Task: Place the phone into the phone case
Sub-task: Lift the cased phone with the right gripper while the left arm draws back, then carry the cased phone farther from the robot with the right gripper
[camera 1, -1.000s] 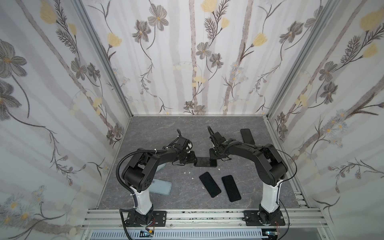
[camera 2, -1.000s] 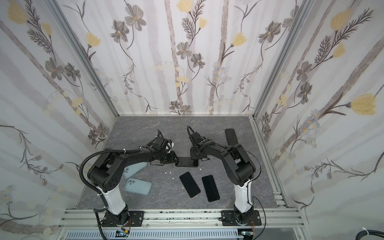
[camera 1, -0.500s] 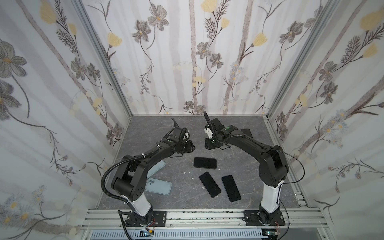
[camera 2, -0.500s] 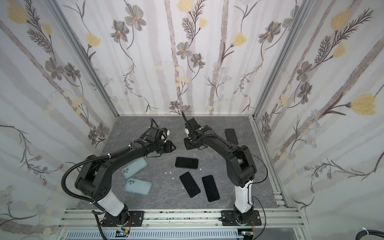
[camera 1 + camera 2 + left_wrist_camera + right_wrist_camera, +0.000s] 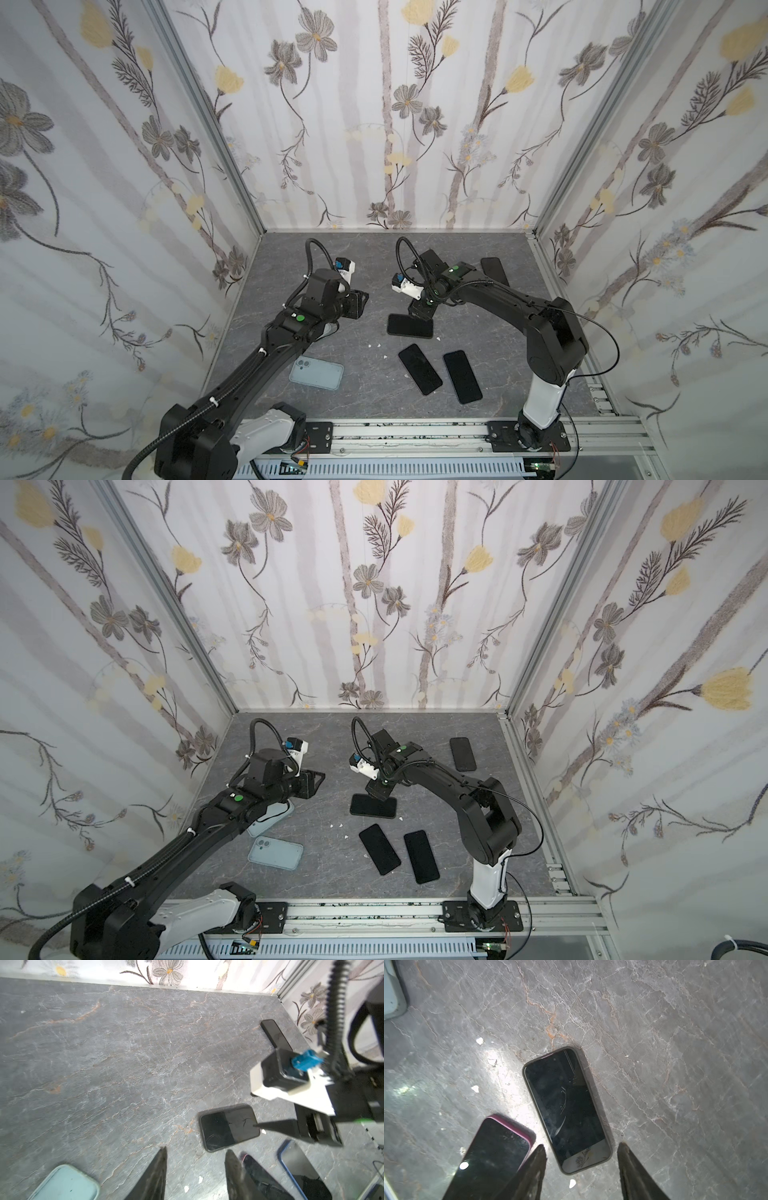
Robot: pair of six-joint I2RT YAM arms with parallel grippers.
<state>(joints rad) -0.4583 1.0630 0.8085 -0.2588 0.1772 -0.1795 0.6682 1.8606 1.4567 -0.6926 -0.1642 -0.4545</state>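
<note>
A black phone [image 5: 410, 325] [image 5: 372, 806] lies flat, screen up, at mid-table, and nothing holds it. A dark grey rim runs round its screen [image 5: 566, 1109] [image 5: 228, 1127]; whether that rim is a phone case I cannot tell. My left gripper [image 5: 360, 305] [image 5: 318, 783] hovers to its left, open and empty [image 5: 196, 1151]. My right gripper [image 5: 419, 311] [image 5: 380, 791] hangs just behind the phone's far edge, open, its jaws straddling one end of the phone from above [image 5: 582, 1146]. A light blue phone case [image 5: 316, 372] [image 5: 275, 852] lies at the front left.
A second light blue case [image 5: 270, 816] lies partly under my left arm. A pink-rimmed phone [image 5: 419, 374] [image 5: 494, 1153] and a blue-rimmed one [image 5: 462, 376] [image 5: 301, 1167] lie near the front. One more black phone [image 5: 494, 270] lies at the back right. Small white crumbs dot the table.
A second ago both grippers were down at the ends of the middle phone. Both have since opened, lifted and drawn back, and the phone now lies free on the table.
</note>
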